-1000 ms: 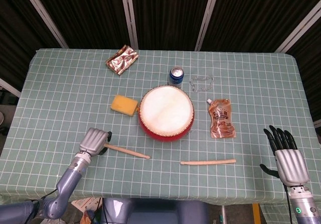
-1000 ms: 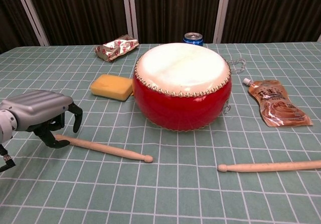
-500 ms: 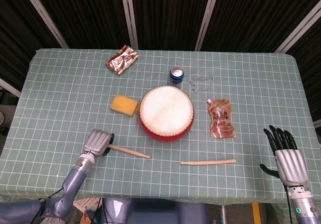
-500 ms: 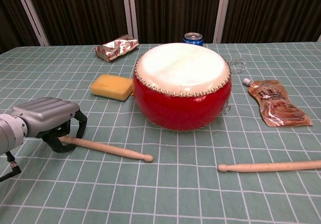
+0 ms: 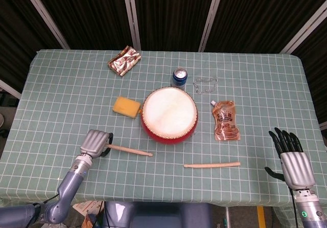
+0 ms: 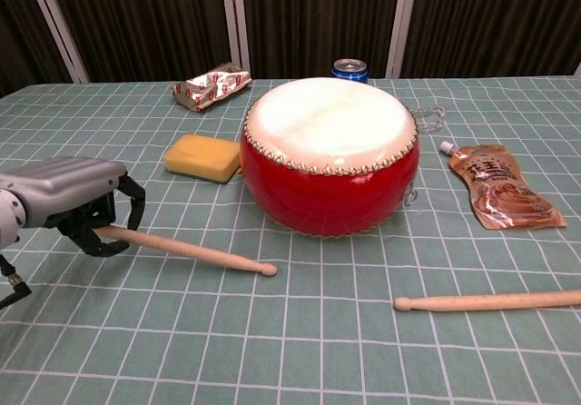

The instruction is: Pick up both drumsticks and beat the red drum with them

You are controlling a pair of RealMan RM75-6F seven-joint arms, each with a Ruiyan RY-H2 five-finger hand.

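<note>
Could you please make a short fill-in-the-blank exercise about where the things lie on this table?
1. The left hand has its fingers curled around the butt end of one ____.
2. The other drumstick lies on the tablecloth in front of the red ____.
3. The yellow sponge lies to the ____ of the drum in the head view.
4. The right hand holds ____.

Missing words: drumstick; drum; left; nothing
</note>
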